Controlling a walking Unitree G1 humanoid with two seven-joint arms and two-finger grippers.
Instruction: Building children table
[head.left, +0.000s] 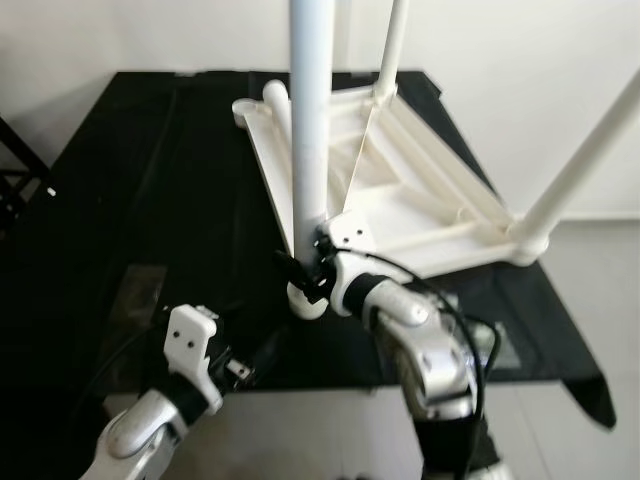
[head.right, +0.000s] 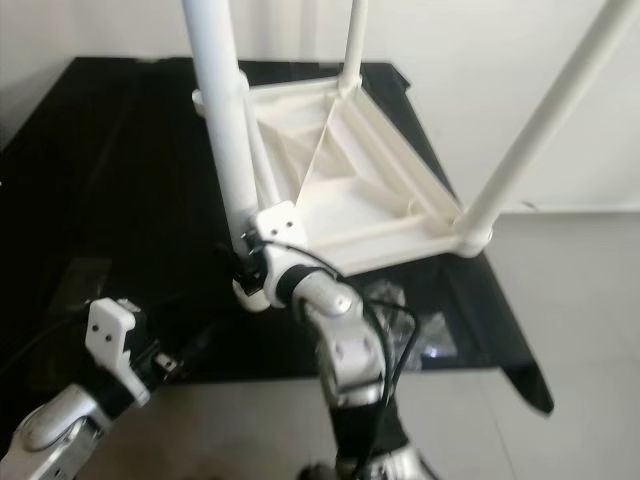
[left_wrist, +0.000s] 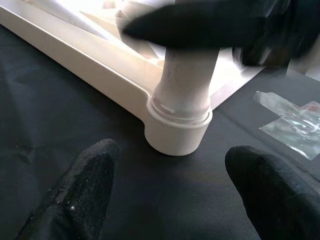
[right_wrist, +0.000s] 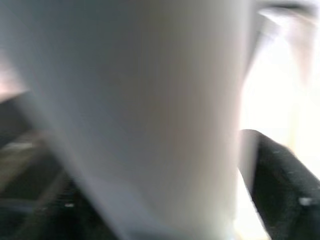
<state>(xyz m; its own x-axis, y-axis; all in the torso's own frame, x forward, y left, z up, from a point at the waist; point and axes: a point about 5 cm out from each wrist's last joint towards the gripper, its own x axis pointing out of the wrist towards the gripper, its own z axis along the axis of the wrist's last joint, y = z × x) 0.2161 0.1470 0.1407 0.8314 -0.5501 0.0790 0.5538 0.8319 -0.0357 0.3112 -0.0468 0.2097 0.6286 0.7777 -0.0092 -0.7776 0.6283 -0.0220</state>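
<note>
Right gripper clamped the white leg just above its corner socket | left gripper open, just short of that socket | upturned tabletop beyond | three legs looked fitted, one loose leg left.
</note>
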